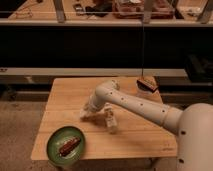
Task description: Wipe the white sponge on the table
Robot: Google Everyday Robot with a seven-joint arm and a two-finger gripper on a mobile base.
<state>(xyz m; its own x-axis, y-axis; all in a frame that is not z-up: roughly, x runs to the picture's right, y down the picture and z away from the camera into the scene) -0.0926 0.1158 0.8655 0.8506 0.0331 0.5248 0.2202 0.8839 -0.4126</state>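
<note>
The robot's pincer [90,108] sits low on the pale plank-striped wooden tabletop [135,135], left of centre; I cannot tell whether it is apart or clamped. The small off-white sponge pad [84,115] seems to lie at its tip. The wiping step looks to be in hand. The next move calls for a pressed sideways stroke clear of the white bottle [110,121] just beside it.

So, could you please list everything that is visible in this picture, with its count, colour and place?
table: one, light wood, centre of view
plate: one, green, near-left corner of the table
food item: one, brown, on the plate
bottle: one, white, mid-table
dark object: one, brown and black, far-right corner of the table
shelving: dark, behind the table
arm: one, white, reaching from lower right across the table
end effector: one, whitish, low over the table, beside the bottle on the plate's side
</note>
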